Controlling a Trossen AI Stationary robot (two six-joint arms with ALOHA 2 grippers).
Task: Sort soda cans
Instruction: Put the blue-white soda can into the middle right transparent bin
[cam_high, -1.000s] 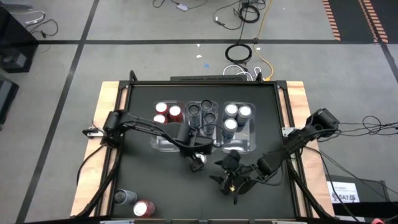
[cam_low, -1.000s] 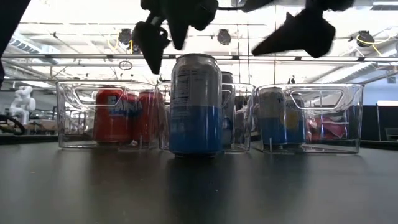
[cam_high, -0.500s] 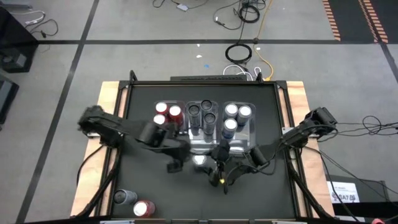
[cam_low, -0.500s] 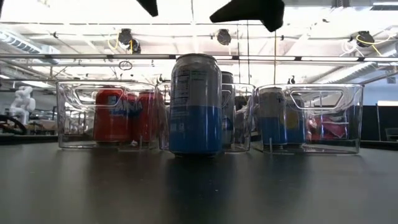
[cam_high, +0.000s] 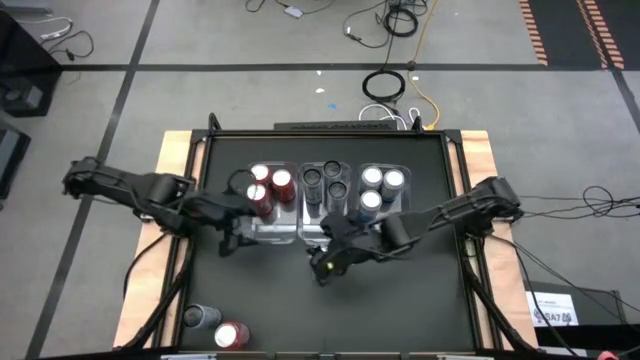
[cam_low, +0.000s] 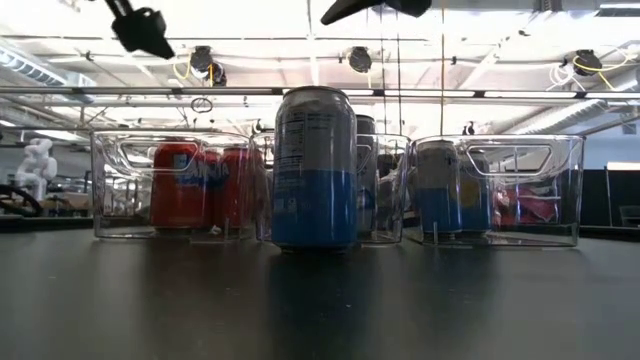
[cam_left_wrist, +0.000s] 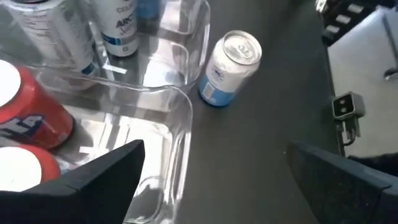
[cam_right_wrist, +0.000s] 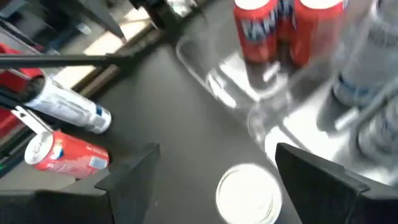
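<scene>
One silver-blue soda can (cam_low: 315, 168) stands upright on the black table, just in front of the middle bin; the left wrist view (cam_left_wrist: 230, 67) shows it too. My right gripper (cam_right_wrist: 217, 155) hangs open, high above this can, whose silver top (cam_right_wrist: 245, 193) shows below and between its fingers, untouched. In the high view the right gripper (cam_high: 322, 268) covers the can. My left gripper (cam_high: 232, 238) is open, raised over the near side of the left bin, holding nothing. Red cans (cam_high: 268, 184), dark cans (cam_high: 327, 184) and silver-blue cans (cam_high: 378, 188) stand in three clear bins.
The three clear bins (cam_high: 300, 232) stand side by side at the table's middle. Two more cans, a silver-blue one (cam_high: 200, 317) and a red one (cam_high: 232, 335), stand upright at the near left corner. Wooden edges (cam_high: 170, 200) frame the black top.
My left gripper has drawn back from the standing can toward the table's left edge, rising and tipping, and has stayed open. My right gripper has risen and gone toward the left, over the can. The can has kept its place, upright.
</scene>
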